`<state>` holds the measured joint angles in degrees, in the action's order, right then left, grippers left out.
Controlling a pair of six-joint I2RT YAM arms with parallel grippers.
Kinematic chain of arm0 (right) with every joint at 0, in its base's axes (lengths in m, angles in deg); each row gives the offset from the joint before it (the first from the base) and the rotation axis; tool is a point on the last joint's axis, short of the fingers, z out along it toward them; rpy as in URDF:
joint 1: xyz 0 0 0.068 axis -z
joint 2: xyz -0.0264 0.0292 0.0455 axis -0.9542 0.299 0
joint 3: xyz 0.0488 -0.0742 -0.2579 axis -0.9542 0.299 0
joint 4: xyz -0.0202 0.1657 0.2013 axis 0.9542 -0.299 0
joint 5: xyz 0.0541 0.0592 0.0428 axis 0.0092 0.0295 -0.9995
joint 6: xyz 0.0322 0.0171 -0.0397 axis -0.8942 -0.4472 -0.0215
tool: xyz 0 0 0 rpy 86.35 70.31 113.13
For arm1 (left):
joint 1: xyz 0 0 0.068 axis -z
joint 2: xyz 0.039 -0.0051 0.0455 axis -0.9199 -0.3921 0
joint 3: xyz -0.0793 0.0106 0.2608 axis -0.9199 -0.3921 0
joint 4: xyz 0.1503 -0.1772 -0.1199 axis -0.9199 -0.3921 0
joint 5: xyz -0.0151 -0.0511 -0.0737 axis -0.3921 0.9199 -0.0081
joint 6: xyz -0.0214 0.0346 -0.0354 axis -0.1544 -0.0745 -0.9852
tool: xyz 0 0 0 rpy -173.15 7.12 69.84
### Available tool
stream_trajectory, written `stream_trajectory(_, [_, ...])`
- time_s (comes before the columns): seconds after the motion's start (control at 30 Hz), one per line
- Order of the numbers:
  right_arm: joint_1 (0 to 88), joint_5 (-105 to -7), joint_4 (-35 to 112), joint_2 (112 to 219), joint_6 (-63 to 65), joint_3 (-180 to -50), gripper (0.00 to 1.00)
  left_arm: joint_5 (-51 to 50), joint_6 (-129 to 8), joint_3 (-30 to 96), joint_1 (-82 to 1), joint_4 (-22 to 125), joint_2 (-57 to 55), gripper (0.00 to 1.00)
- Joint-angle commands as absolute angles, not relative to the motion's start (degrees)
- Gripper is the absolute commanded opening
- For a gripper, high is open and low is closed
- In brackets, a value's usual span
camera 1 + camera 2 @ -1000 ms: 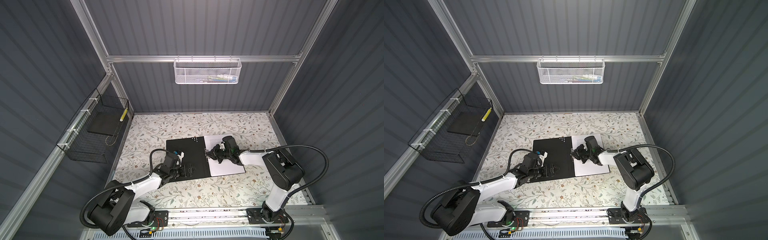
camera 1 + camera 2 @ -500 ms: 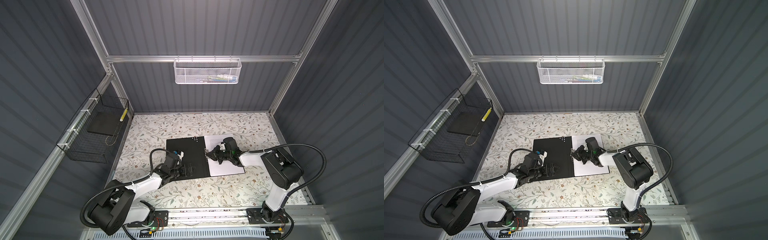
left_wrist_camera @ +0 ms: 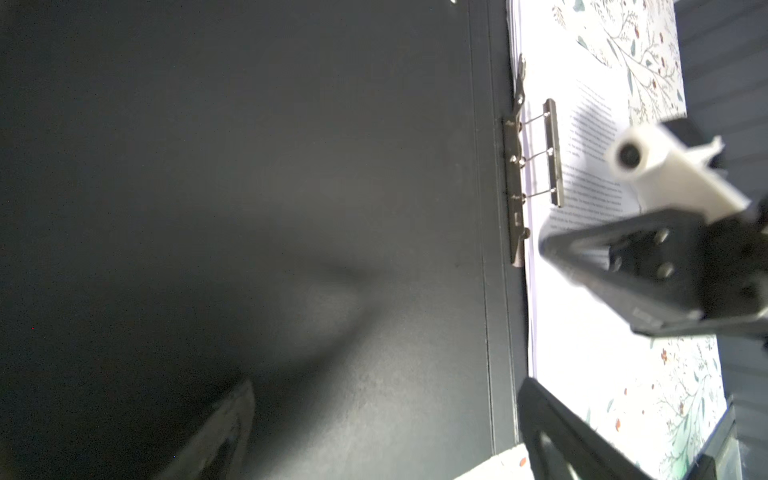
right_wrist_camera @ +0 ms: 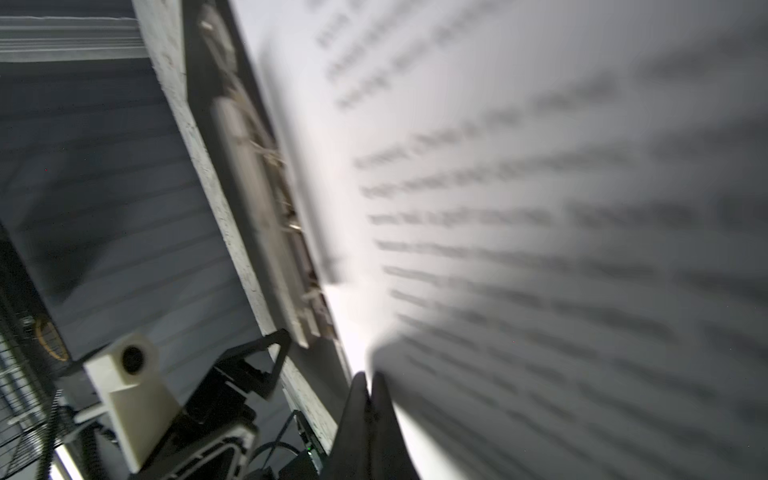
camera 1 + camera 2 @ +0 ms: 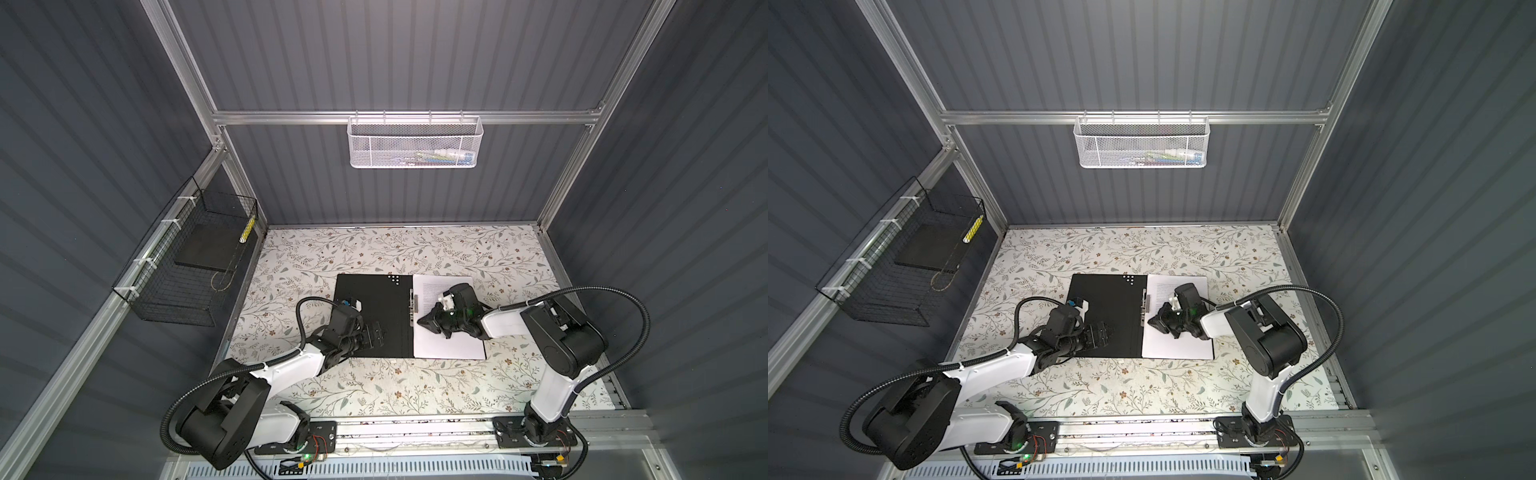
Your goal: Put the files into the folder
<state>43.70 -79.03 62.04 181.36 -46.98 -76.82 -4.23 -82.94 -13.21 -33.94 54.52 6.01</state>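
My right gripper (image 5: pixel 419 321) is pinched all but closed, fingers (image 4: pixel 357 415) almost touching, with nothing I can see between them. Its tip sits low over the files (image 5: pixel 449 345), just beside the near end of the metal clip (image 5: pixel 411 301). I cannot tell whether it presses on the paper or only hovers over it.

My left gripper (image 5: pixel 376 332) is spread wide and holds nothing. It hangs over the black inside cover on the far side of the clip from my right gripper, and its two fingers (image 3: pixel 561 432) frame bare black board in the left wrist view.

The folder (image 5: pixel 374 299) lies open and flat on the table (image 5: pixel 374 390), black side up, with the clip running along its spine. The files, white sheets with small printed text, lie stacked on the half of the folder on my right arm's side of the clip, their edge tucked against it. In the left wrist view the clip's bar (image 3: pixel 555 153) stands raised on thin wires above the paper.

Well beyond the clip, a white mesh basket (image 5: pixel 415 143) hangs on the back wall. A black wire basket (image 5: pixel 187 270) hangs on the wall to my left arm's side.
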Motion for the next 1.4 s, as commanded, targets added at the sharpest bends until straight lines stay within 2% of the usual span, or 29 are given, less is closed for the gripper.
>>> stream_trajectory(0.0, [43.7, -79.8, 62.7, 182.0, -44.3, -74.9, 0.0, -6.3, -85.1, -15.7, -34.1, 42.3, 2.6, 1.0])
stream_trajectory(0.1, [43.6, -80.8, 63.5, 180.0, -44.2, -75.3, 0.0, -6.4, -85.3, -15.5, -34.1, 42.5, 2.2, 1.0])
stream_trajectory(0.37, [43.7, -81.4, 54.0, 172.9, -41.5, -82.3, 0.01, -5.2, -85.1, -15.6, -34.1, 43.0, 2.5, 1.0])
stream_trajectory(0.47, [43.8, -81.2, 49.7, 172.1, -39.2, -84.7, 0.12, -3.9, -83.2, -13.2, -34.1, 41.0, 6.2, 1.0])
stream_trajectory(0.63, [45.2, -81.0, 47.3, 170.7, -36.6, -85.4, 0.3, 4.6, -79.6, -4.6, -34.1, 41.2, 10.1, 1.0])
stream_trajectory(0.73, [46.7, -80.5, 46.2, 168.2, -34.6, -84.2, 0.43, 10.6, -79.5, 0.3, -34.1, 46.0, 7.3, 1.0])
stream_trajectory(0.87, [48.0, -77.9, 42.2, 162.4, -30.5, -82.0, 0.61, 17.1, -78.1, 8.6, -34.1, 50.2, -3.3, 1.0])
stream_trajectory(0.97, [49.7, -77.7, 42.0, 157.3, -29.7, -78.6, 0.79, 21.5, -77.6, 14.3, -34.5, 53.2, -11.8, 1.0])
stream_trajectory(1.0, [50.4, -77.7, 41.6, 155.5, -29.6, -77.4, 0.97, 23.2, -77.6, 16.2, -34.8, 54.4, -14.5, 1.0])
stream_trajectory(1.13, [52.5, -78.8, 40.3, 149.5, -28.9, -73.4, 0.99, 28.9, -77.3, 23.1, -35.8, 56.4, -24.0, 1.0])
stream_trajectory(1.37, [55.2, -79.2, 38.9, 142.3, -29.8, -67.5, 0.99, 29.4, -76.9, 29.3, -37.7, 56.2, -33.1, 1.0])
